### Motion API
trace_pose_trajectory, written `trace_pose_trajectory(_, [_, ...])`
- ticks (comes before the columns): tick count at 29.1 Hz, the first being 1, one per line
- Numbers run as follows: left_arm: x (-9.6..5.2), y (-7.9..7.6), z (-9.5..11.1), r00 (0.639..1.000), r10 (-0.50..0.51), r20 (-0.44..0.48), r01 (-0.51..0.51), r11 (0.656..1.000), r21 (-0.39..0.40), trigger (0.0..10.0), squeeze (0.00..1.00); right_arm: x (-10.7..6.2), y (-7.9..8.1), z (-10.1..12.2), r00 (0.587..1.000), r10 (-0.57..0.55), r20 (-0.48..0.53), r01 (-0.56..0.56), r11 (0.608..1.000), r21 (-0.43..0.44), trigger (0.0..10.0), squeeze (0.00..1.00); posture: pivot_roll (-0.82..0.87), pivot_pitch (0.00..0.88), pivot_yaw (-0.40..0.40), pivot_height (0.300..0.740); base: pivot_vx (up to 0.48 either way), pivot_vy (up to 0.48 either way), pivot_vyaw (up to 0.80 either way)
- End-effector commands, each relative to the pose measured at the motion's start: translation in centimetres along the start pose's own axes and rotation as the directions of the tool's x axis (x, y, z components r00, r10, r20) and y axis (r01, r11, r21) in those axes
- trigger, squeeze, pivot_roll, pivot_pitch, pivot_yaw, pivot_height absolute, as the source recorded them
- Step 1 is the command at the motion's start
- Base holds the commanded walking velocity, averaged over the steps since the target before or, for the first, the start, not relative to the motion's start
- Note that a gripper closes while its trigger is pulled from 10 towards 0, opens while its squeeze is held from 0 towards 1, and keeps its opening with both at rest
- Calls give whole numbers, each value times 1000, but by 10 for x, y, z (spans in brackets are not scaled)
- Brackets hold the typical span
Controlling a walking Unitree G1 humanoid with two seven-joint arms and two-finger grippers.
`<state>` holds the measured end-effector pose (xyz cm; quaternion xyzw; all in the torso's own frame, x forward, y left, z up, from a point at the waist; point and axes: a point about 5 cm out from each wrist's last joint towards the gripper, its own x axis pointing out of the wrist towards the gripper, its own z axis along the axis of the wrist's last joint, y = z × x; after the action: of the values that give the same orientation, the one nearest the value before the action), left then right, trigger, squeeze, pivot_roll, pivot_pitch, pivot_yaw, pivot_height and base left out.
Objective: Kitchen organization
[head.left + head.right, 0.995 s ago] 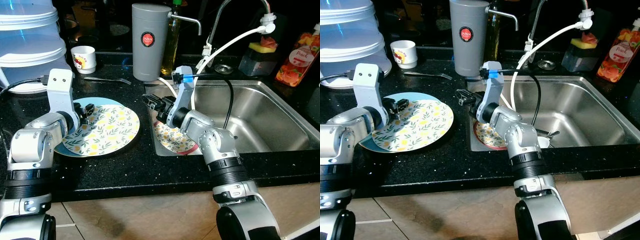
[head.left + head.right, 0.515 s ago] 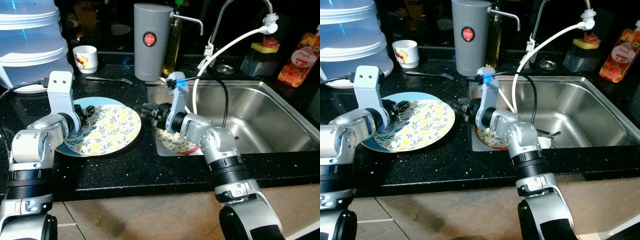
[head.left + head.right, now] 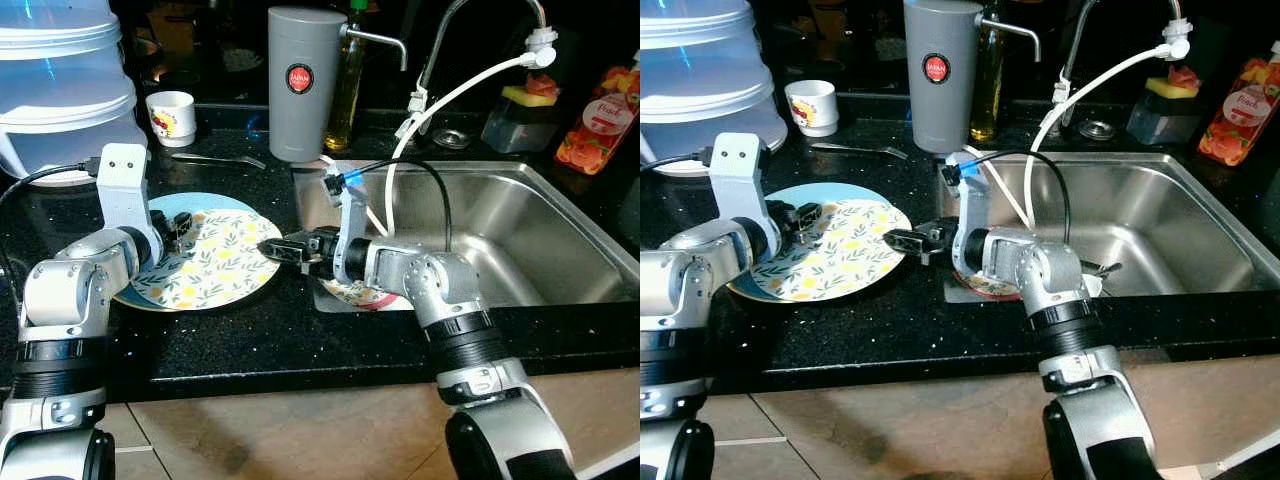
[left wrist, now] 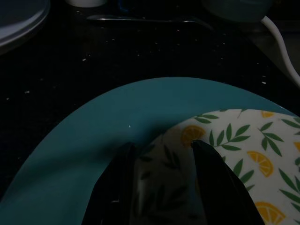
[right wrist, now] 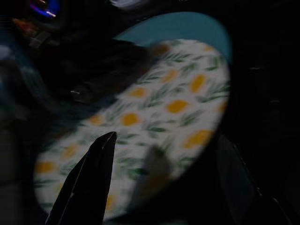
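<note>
Left end effector point(image 3: 178, 224) holds parted fingers over the lemon plate point(image 3: 205, 260) on the counter point(image 3: 260, 320) while right end effector point(image 3: 272, 250), fingers spread wide, reaches its rim

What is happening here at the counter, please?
The robot stands at a black counter beside a steel sink. Its left gripper is at the far-left edge of a lemon-patterned plate, which lies on a teal plate. Its right gripper, fingers open, reaches toward the lemon plate's right rim. A smaller patterned plate sits at the sink's edge. A grey canister, a cup and a fork stand behind.
</note>
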<state>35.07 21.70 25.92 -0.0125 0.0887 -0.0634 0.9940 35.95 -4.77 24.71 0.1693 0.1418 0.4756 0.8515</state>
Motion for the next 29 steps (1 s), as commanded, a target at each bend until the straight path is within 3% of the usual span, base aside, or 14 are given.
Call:
trace_pose_trajectory(1, [1, -3, -6, 1000, -14, -25, 13, 1000, -6, 10000, 0, -3, 5, 3, 998, 52, 28, -54, 997, 62, 10000, 0, 98, 96, -40, 740, 0, 0, 0])
trace_pose_trajectory(9, [0, -4, -7, 999, -17, -29, 17, 1000, -5, 10000, 0, -3, 13, 3, 991, 124, 53, -131, 978, 162, 9647, 0, 99, 91, -40, 740, 0, 0, 0])
trace_pose_trajectory(10, [0, -4, -7, 999, -19, -28, 19, 1000, -7, 10000, 0, -3, 13, 1, 991, 123, 49, -130, 977, 169, 3804, 0, 99, 91, -40, 740, 0, 0, 0])
trace_pose_trajectory(11, [0, -4, -7, 999, -19, -28, 19, 1000, -7, 10000, 0, -3, 13, 1, 991, 123, 49, -130, 977, 169, 3804, 0, 99, 91, -40, 740, 0, 0, 0])
trace_pose_trajectory(13, [0, -5, -7, 999, -21, -28, 20, 1000, -7, 10000, 0, -2, 14, -2, 992, 122, 36, -126, 976, 176, 1373, 0, 100, 88, -39, 740, 0, 0, 0])
trace_pose_trajectory(16, [0, -6, -6, 999, -26, -26, 26, 1000, -17, 10000, 0, -1, 15, -8, 993, 119, 12, -119, 977, 179, 1686, 0, 99, 85, -38, 740, 0, 0, 0])
trace_pose_trajectory(17, [0, -6, -6, 999, -28, -25, 28, 999, -19, 10000, 0, 1, 16, -12, 993, 119, -1, -117, 977, 181, 3608, 0, 99, 85, -38, 740, 0, 0, 0])
trace_pose_trajectory(22, [1, -7, -6, 999, -32, -25, 32, 999, -22, 10000, 0, 6, 20, -24, 992, 120, -34, -111, 974, 198, 3490, 0, 99, 85, -38, 740, 0, 0, 0])
trace_pose_trajectory(23, [1, -7, -6, 999, -33, -25, 33, 999, -23, 10000, 0, 7, 20, -26, 992, 118, -35, -109, 973, 205, 1137, 0, 102, 80, -37, 740, 0, 0, 0])
trace_pose_trajectory(24, [0, -8, -6, 999, -34, -24, 33, 999, -23, 10000, 0, 8, 20, -27, 993, 116, -34, -106, 972, 212, 0, 0, 102, 80, -37, 740, 0, 0, 0])
trace_pose_trajectory(28, [0, -5, -1, 1000, -17, 9, 17, 1000, -15, 10000, 0, 9, 17, -26, 996, 91, -17, -85, 969, 234, 0, 0, 103, 81, -38, 740, 0, 0, 0])
trace_pose_trajectory(29, [0, -4, 9, 996, -4, 94, 4, 1000, -6, 10000, 0, 8, 14, -24, 997, 77, -4, -74, 968, 242, 0, 0, 101, 84, -38, 740, 0, 0, 0])
